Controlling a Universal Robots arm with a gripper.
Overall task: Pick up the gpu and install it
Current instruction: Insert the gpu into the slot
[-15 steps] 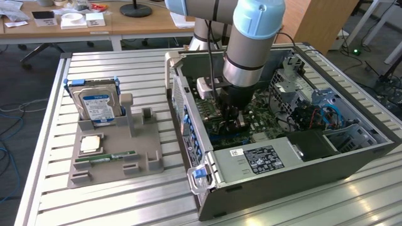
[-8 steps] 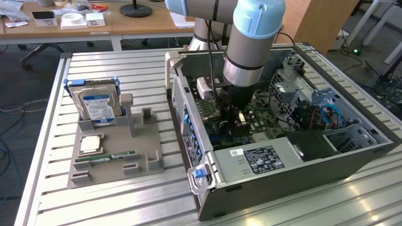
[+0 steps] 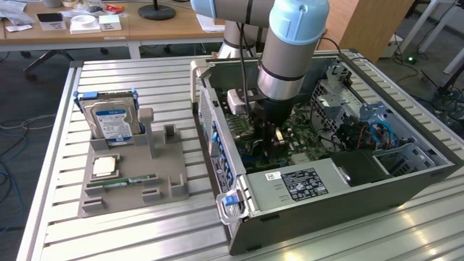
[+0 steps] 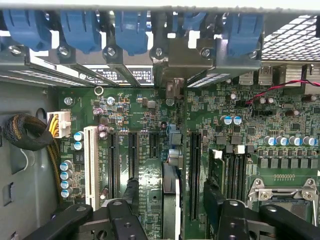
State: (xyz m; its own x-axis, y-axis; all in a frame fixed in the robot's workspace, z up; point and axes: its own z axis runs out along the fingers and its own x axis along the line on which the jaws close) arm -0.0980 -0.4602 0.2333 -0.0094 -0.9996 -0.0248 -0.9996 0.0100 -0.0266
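Daylight fills the exterior view evenly, and the slatted metal table (image 3: pixel 108 228) shows pale glare streaks near the exterior view's lower right. The arm (image 3: pixel 290 49) throws shade into the open computer case (image 3: pixel 406 185), whose inside looks dim. In the wrist view the green circuit board (image 4: pixel 150 130) is sharp and well lit, while the black fingers (image 4: pixel 120 220) close to the lens are soft and dark. A perforated panel (image 4: pixel 290 42) is washed out white.

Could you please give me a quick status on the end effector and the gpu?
End effector open, low inside the computer case. Gpu edge-on on the motherboard between the fingers. Nothing blocking.
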